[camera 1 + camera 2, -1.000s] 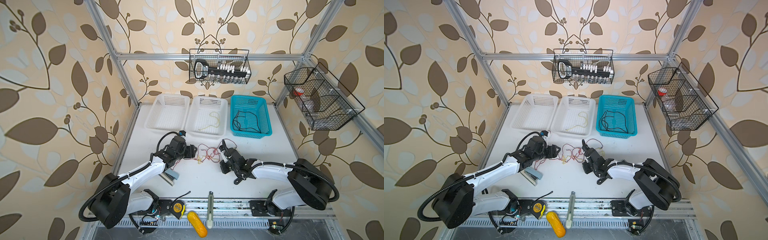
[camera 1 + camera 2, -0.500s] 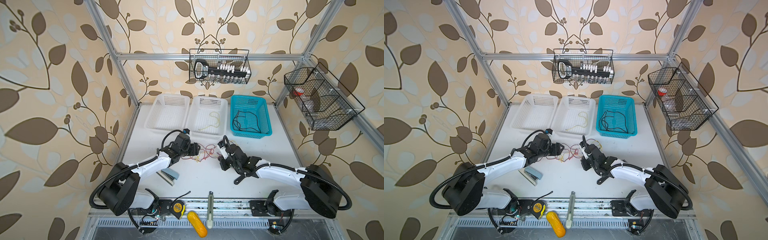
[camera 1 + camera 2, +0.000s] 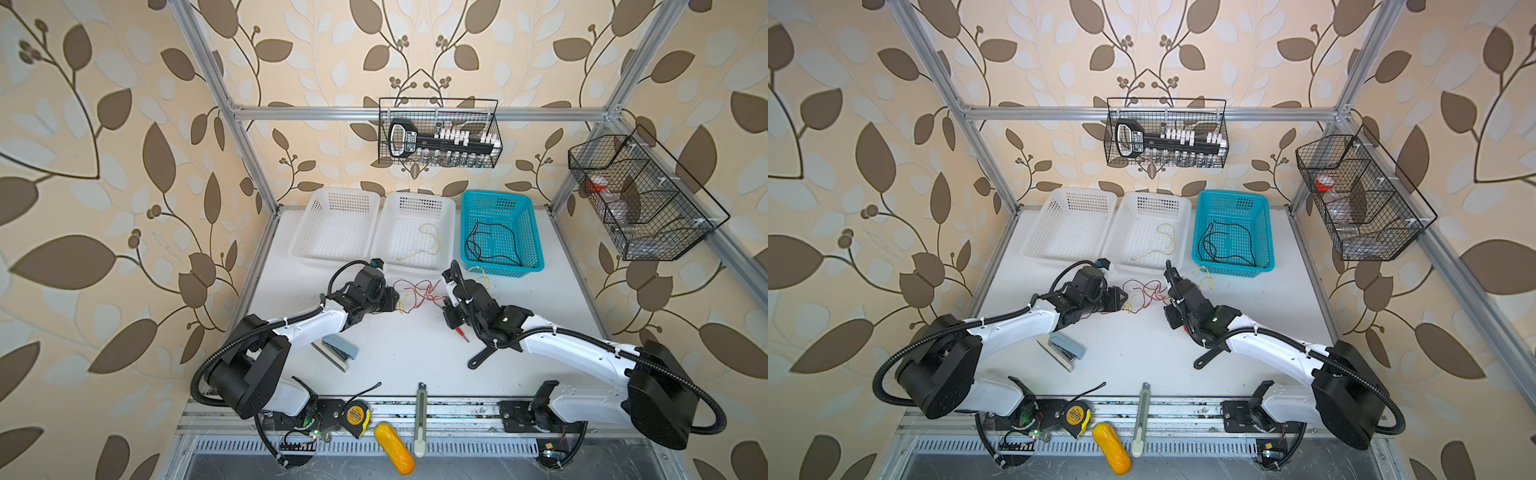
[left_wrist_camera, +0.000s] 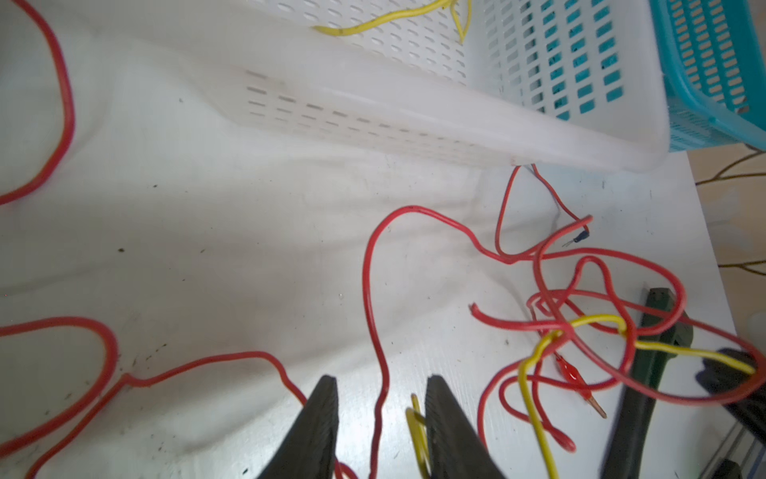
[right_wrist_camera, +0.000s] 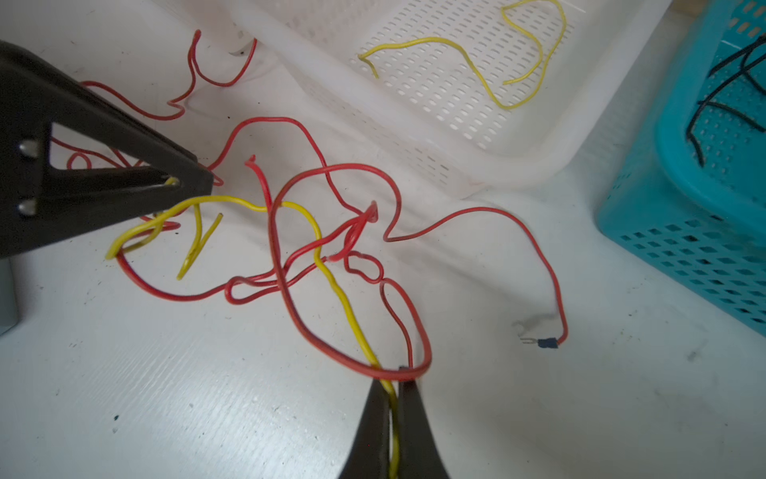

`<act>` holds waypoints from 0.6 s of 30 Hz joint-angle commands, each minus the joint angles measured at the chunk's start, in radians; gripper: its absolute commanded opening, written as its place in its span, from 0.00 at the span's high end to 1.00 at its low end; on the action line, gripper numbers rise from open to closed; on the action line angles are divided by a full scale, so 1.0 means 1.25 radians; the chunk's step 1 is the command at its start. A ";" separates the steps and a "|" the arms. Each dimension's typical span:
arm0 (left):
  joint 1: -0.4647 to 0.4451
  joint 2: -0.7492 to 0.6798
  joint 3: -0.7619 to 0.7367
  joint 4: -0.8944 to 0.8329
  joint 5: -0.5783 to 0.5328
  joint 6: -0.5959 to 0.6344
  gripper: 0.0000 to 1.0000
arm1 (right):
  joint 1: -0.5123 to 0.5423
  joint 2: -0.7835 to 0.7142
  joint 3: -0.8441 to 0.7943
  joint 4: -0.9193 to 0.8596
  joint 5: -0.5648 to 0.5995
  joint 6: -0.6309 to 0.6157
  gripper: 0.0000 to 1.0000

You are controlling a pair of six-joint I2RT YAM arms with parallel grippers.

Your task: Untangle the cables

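— So, left to right across the white table (image 3: 395,361): what is the left gripper (image 3: 395,300) doing?

— It sits at 9 o'clock of the cable tangle (image 3: 417,293), which lies mid-table in both top views. Those views are too small to read the jaws. Its own wrist camera shows two black fingers (image 4: 321,423) with a gap, and a red cable (image 4: 370,315) and a yellow loop (image 4: 414,419) running between them. The right wrist camera, looking across, shows the jaws nearly pressed together with a yellow strand at the tip. Whether it grips, I cannot tell.

— And the knot itself?

— Red cables loop over and through one yellow cable (image 5: 340,298), partly lifted off the table at 6 o'clock of the middle white basket (image 3: 417,203). Only the wrist views give the small parts: a red alligator clip (image 4: 570,373) and a blue terminal (image 5: 548,343) on one red end.

— The right gripper (image 5: 391,373)?

— At 3 o'clock of the tangle, jaws pressed together on the yellow cable, with a red loop draped across the tips.

— Farther right?

— A loose yellow cable (image 5: 481,76) lies in the middle white basket. At 1 o'clock of the tangle, a black cable (image 3: 515,245) lies in the teal basket (image 3: 494,203). The top views alone show the free end of the right gripper's yellow cable (image 3: 482,271), sticking up just in front of that basket.
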 commanded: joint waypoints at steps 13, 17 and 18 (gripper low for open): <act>-0.002 -0.015 0.024 -0.021 -0.037 0.015 1.00 | -0.003 -0.041 0.039 -0.058 0.147 0.001 1.00; -0.009 -0.046 0.015 -0.015 -0.034 0.053 0.93 | -0.003 -0.035 0.052 -0.073 0.136 -0.005 1.00; -0.016 -0.059 0.009 -0.013 -0.041 0.071 0.81 | -0.003 -0.033 0.060 -0.081 0.123 -0.012 1.00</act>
